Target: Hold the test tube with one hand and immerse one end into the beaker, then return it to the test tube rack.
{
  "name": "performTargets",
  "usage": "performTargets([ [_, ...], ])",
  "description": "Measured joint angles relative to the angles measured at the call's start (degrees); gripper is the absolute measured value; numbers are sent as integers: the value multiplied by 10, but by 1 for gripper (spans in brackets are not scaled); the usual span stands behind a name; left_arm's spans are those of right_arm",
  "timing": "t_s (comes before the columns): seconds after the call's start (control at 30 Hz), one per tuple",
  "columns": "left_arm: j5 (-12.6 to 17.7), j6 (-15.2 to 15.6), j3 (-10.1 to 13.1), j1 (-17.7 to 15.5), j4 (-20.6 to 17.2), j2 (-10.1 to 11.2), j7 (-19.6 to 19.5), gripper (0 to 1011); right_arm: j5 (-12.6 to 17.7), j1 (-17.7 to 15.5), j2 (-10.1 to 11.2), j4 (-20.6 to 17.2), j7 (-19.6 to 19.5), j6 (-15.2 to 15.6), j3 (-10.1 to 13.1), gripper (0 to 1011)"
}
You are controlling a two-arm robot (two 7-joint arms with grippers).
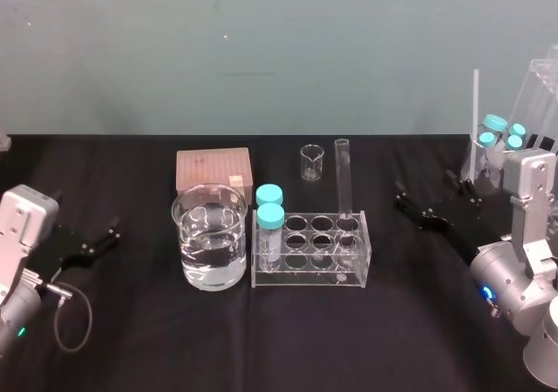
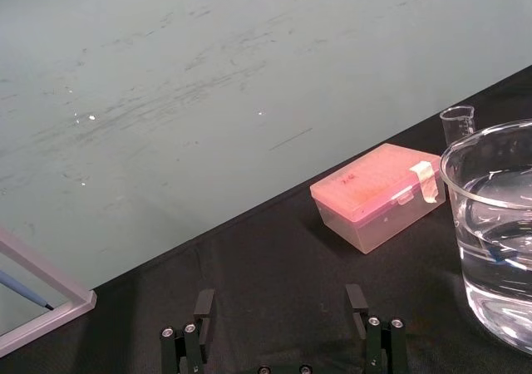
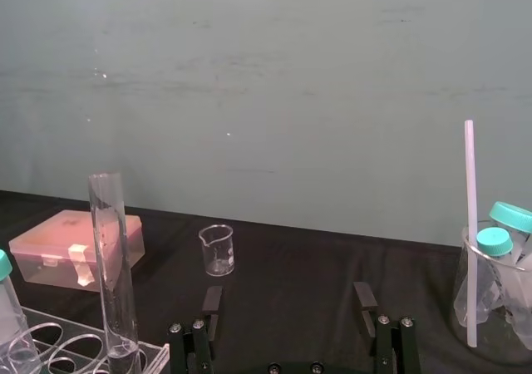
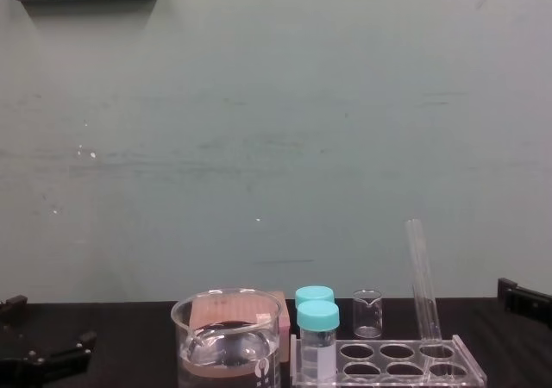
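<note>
The wide black table (image 1: pixel 131 340) is the biggest thing here, and most of the glass stands near its middle. The robot's two arms rest at the sides. The black flat-fingered left gripper (image 2: pixel 279 299) sits low on the left, well apart from the glass. Its fingers are spread wide and hold nothing. The black flat-fingered right gripper (image 3: pixel 288 292) sits on the right, near the rack but not touching it. Its fingers are spread wide too, with nothing between them.

Next in size is the big clear glass beaker (image 1: pixel 209 239), about half full of water. It stands just beside the left end of the low clear plastic test tube rack (image 1: pixel 305 280) with its two rows of round holes. Behind the beaker lies a flat pink plastic box (image 1: pixel 213 169).

The long thin clear glass test tube (image 1: pixel 343 179) stands in the back hole at the right end of the rack, leaning a little. Two short vials with teal caps (image 1: pixel 269 213) stand at the rack's left end. A tiny clear glass beaker (image 1: pixel 311 162) sits behind the rack.

No gripper holds the test tube, so I think all the work is left to do: grab the tube, dip one end in the water, and put it back. The right gripper is closer to it.
</note>
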Motion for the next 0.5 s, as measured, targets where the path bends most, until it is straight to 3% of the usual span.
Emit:
performTargets([
  [0.5, 0, 0, 0, 0, 0, 0, 0, 1000, 2, 1, 1, -1, 1, -3, -1, 1000],
])
